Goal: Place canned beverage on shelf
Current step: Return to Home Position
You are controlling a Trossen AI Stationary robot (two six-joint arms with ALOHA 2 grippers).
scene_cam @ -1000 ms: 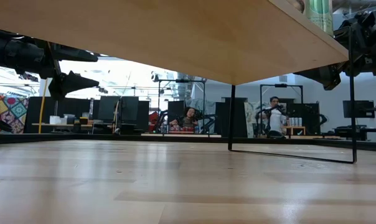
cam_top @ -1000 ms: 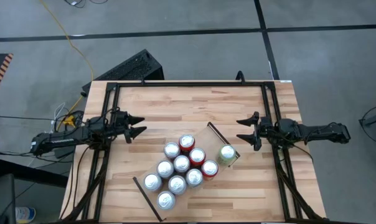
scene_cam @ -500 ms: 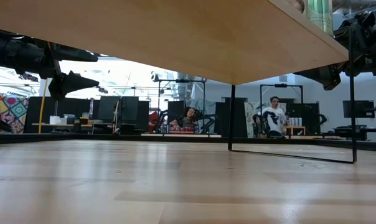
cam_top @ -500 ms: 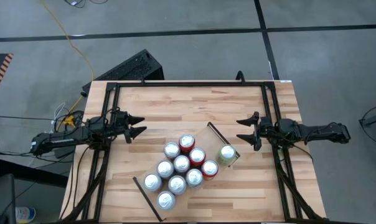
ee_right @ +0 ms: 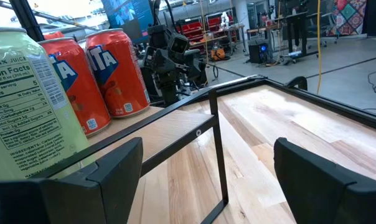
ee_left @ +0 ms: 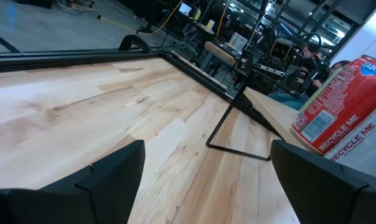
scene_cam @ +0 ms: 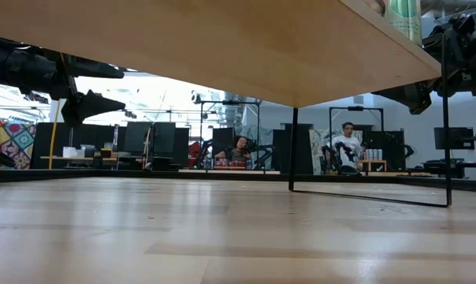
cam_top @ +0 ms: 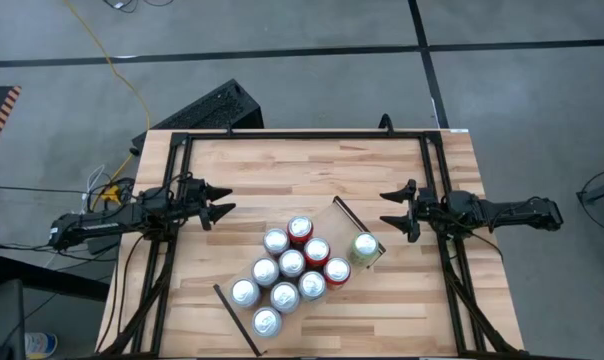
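Nothing has moved: left gripper and right gripper hang open, empty. Round metal cans and one green can stand on the flat pale-wood shelf.

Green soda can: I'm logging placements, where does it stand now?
High view: the green soda can stands on the shelf's right end, just right of the red cans, nearest the right gripper.
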